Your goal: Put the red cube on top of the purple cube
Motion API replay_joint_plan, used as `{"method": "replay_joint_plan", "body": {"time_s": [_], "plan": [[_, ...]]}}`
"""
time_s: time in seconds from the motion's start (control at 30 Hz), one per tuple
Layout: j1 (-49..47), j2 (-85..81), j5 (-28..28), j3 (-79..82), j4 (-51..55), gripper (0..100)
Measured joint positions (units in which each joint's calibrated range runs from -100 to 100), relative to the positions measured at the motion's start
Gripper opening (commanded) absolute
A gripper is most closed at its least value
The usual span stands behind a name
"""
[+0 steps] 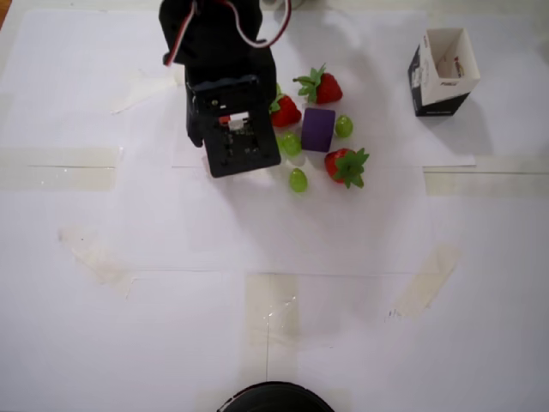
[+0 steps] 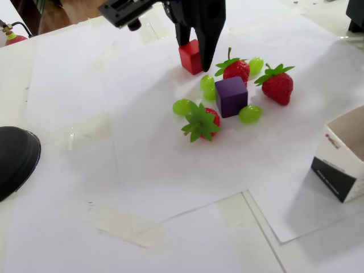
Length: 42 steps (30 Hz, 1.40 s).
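Observation:
The red cube (image 2: 191, 56) sits on the white paper at the back of the fruit cluster. My gripper (image 2: 196, 55) is lowered over it, open, with one black finger behind the cube's left top edge and the other finger (image 2: 209, 54) down along its right side. In the overhead view the arm (image 1: 230, 129) covers the red cube. The purple cube (image 2: 231, 95) (image 1: 318, 129) stands to the right of the gripper in both views, among the fruit, untouched.
Three strawberries (image 2: 236, 68) (image 2: 277, 84) (image 2: 200, 120) and several green grapes (image 2: 249, 114) crowd around the purple cube. An open black-and-white carton (image 1: 442, 70) (image 2: 344, 165) stands apart to the right. A black round object (image 2: 14, 159) lies at the left edge.

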Motion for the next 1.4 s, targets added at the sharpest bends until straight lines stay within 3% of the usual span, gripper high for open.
{"method": "replay_joint_plan", "body": {"time_s": [0.67, 1.03, 1.4], "plan": [[1.42, 0.91, -0.39, 0.0, -0.95, 6], [1.35, 0.91, -0.39, 0.0, -0.55, 7], [2.25, -10.45, -0.98, 0.0, 8.06, 7]]}}
